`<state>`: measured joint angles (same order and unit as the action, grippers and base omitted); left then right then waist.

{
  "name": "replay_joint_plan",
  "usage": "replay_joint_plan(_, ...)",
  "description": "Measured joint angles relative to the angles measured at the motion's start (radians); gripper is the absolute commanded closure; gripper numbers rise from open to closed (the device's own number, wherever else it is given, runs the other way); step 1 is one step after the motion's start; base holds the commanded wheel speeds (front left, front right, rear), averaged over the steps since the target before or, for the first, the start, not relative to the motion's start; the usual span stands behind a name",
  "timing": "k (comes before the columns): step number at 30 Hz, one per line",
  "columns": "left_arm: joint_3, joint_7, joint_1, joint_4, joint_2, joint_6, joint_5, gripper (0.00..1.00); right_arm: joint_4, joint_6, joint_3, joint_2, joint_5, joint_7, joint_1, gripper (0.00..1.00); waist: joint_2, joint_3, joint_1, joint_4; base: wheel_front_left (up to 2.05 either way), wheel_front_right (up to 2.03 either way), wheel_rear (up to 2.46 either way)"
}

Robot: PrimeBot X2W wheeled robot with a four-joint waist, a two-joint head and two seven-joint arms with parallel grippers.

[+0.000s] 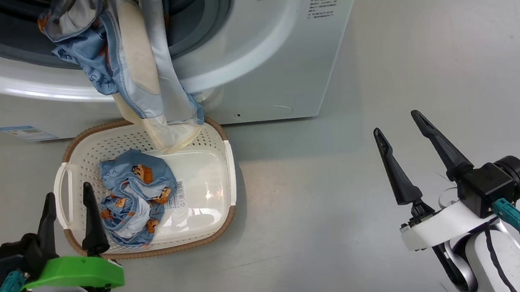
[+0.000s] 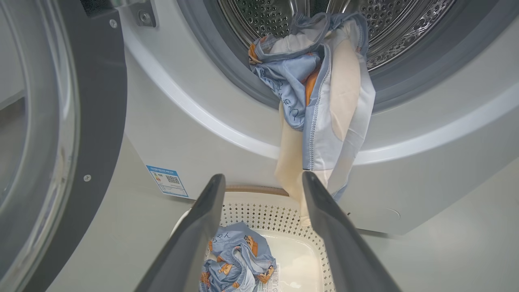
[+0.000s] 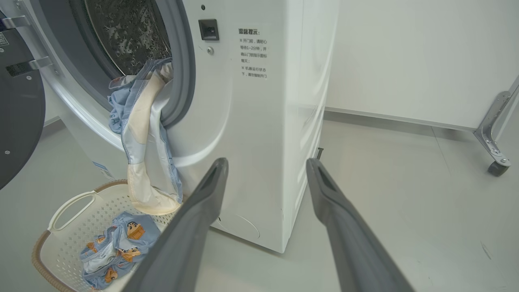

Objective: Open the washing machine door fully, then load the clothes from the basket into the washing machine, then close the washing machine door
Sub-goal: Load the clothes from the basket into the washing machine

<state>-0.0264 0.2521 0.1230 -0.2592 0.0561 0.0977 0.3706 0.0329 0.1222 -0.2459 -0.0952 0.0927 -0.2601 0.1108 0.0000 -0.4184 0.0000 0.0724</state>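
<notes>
Left gripper (image 1: 68,190): you have it low over the basket's near-left corner. Its two dark fingers point toward the machine, a moderate gap between them and nothing in it.
Left arm: the pale forearm rises from the bottom edge of the head view, with a green bracket (image 1: 76,273) at the wrist.
Crumpled piece (image 1: 136,201): these blue printed clothes lie bunched against the basket's left side, with the barcode sticker (image 1: 179,194) just beside their right edge.
Hanging piece (image 1: 138,67): blue and cream cloth spills out of the drum (image 2: 263,16), over the grey gasket (image 2: 227,61) and down the white front. Its lower end rests inside the basket's far edge.
Basket (image 1: 195,171): it stands on the floor (image 1: 423,54) close against the machine's front, below the opening.
Washing machine (image 1: 281,67): the mouth is open, and a blue energy label (image 2: 167,181) sits low on the front, left of the basket.
Washing machine door (image 2: 101,101): it is swung out to the left, its black rim and glass along the left edge of the left wrist view.
Right gripper (image 1: 396,122): you hold it over bare floor, well apart from the basket's right side. Its fingers are spread wide, empty, and lean up and to the left.
Right arm: the white wrist and forearm enter from the lower right corner of the head view.
Beyond the machine: a pale wall (image 3: 405,48) and a metal caster leg (image 3: 496,162) show in the right wrist view.
</notes>
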Motion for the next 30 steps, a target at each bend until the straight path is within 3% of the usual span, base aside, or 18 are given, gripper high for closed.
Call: replay_joint_plan(30,-0.024,-0.013,0.249,-0.125,0.090,0.025,0.082,0.00,-0.044,0.000,-0.015,0.031,0.000,0.000,0.049,0.00,0.0000,-0.144,0.0000,-0.232,0.00,0.00,0.00)
